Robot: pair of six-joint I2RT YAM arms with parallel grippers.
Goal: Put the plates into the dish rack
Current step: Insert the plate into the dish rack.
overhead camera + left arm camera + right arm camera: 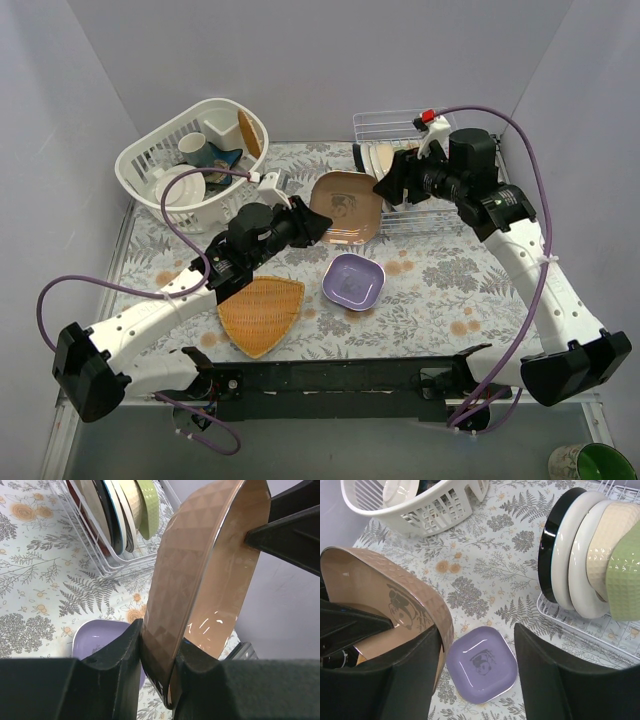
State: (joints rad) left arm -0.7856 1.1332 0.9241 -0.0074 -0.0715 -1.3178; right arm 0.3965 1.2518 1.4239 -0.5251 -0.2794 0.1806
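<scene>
My left gripper [318,225] is shut on the lower rim of a tan rounded-square dish [345,208] and holds it tilted above the table; in the left wrist view the jaws [160,647] pinch the dish [200,570]. My right gripper [385,190] is open at the dish's far edge, with one finger beside the rim [427,607]. A lilac dish [353,281] lies flat on the table and shows through the open right gripper [477,630]. The white wire dish rack [400,125] holds several plates upright [580,550].
A white slotted oval basket [140,160] with cups stands at the back left. An orange woven triangular tray [262,312] lies near the front. Grey walls close in the back and both sides. The rack's near rail [580,627] is close to my right gripper.
</scene>
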